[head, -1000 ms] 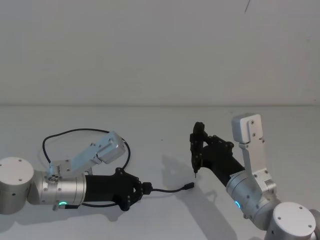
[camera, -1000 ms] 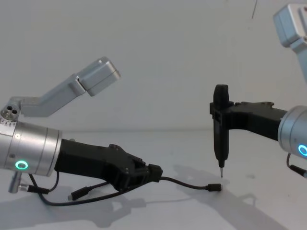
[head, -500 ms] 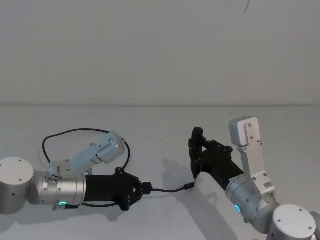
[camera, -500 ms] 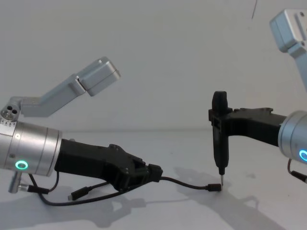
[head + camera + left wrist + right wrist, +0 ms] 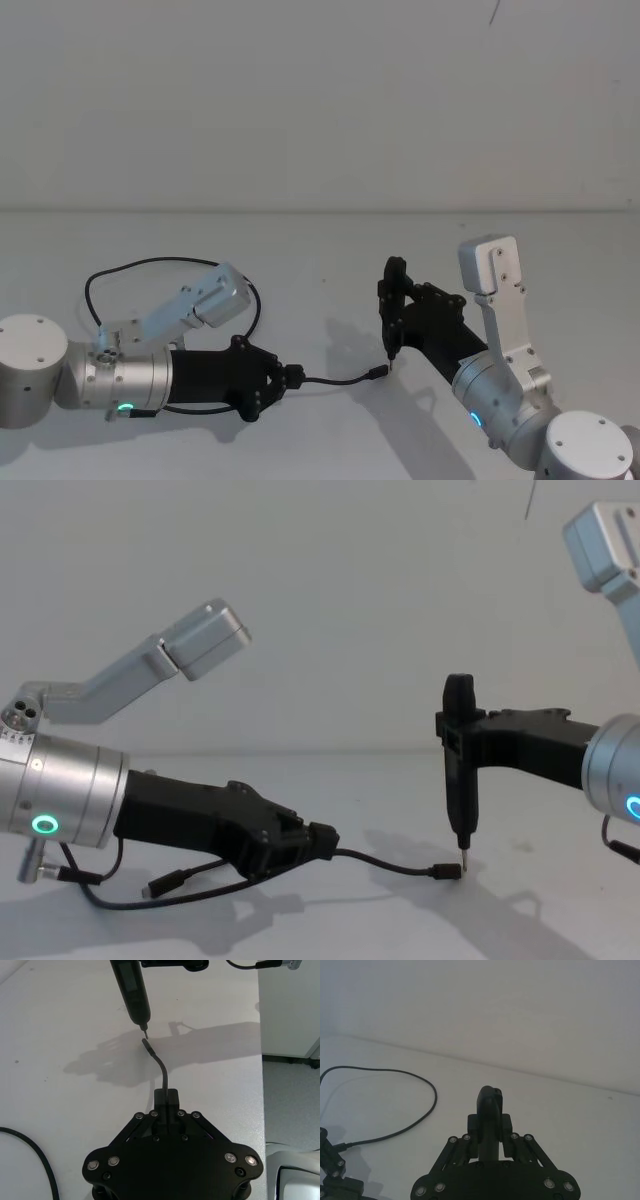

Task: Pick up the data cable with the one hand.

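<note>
The data cable is a thin black cord. My left gripper, broad and black with a green-ringed silver wrist, is shut on it low over the table. A short length runs from the gripper to a plug tip. The rest loops behind my left arm, and its other plug lies under the wrist. My right gripper is shut on a slim upright black tool. The tool's metal pin tip stands right at the cable's plug.
The white table runs back to a plain wall. Its edge shows in the left wrist view, with floor beyond. The cable's loop lies on the table on my left side.
My right arm has lowered the tool, so its pin tip now sits at the cable's plug. The left gripper and cable have stayed put.
</note>
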